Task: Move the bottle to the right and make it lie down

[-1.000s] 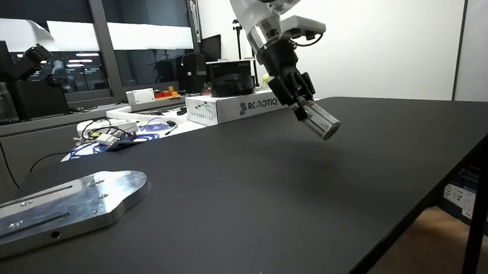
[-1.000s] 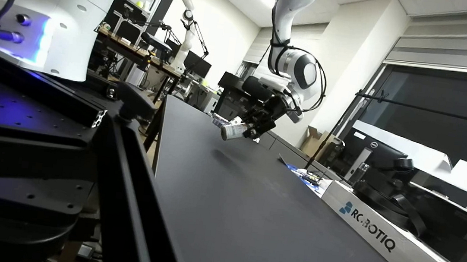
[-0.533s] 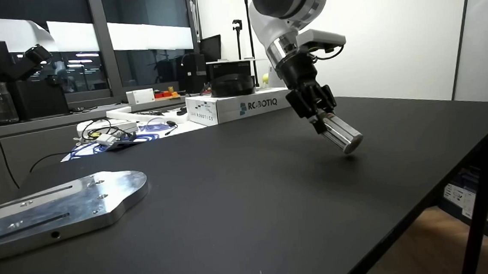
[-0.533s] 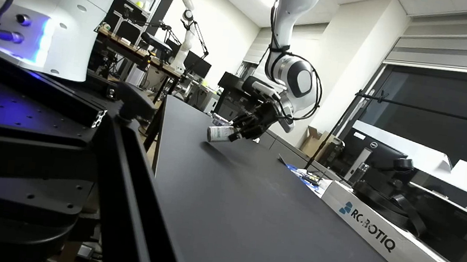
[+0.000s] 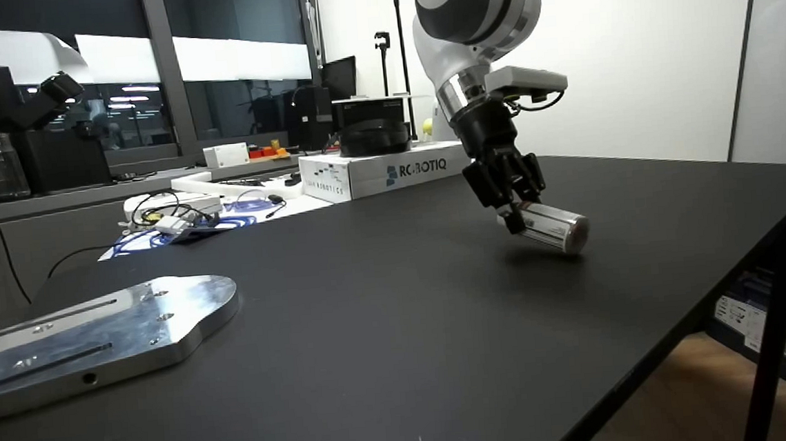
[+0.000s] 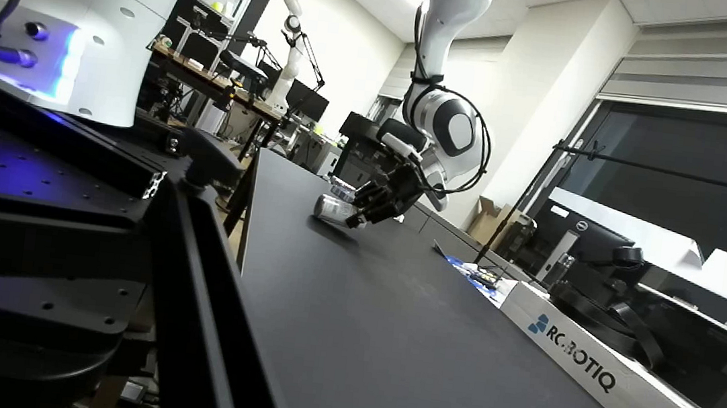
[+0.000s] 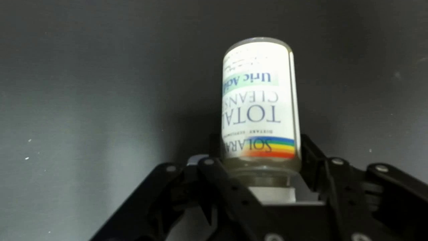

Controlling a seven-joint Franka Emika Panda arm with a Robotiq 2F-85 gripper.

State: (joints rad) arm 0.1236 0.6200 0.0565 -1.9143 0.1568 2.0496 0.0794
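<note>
The bottle (image 5: 549, 227) is tilted shallowly over the worktop (image 5: 372, 319), its base end low, its neck end somewhat higher; whether the base touches the surface is hard to tell. In the wrist view its label (image 7: 255, 113) faces up, the print upside down. The step in hand looks to be the laying down: the carry seems done or nearly so, though these views do not settle which way counts as right.

The tool (image 7: 260, 145) pinches the bottle near the shoulder, a jaw against each flank, with the pale cap (image 7: 272, 194) tucked back between them. The next move, I judge, calls for easing the neck end down until the whole side meets the worktop, and only then spreading the jaws and drawing back along the bottle's length. Being round, it could roll if let go too soon or nudged on the way out.

Farther off, the white box (image 5: 373, 177) stands by the worktop's edge in both exterior views, and the metal plate (image 5: 107, 330) lies well apart from the bottle, so neither should hinder the set-down.
</note>
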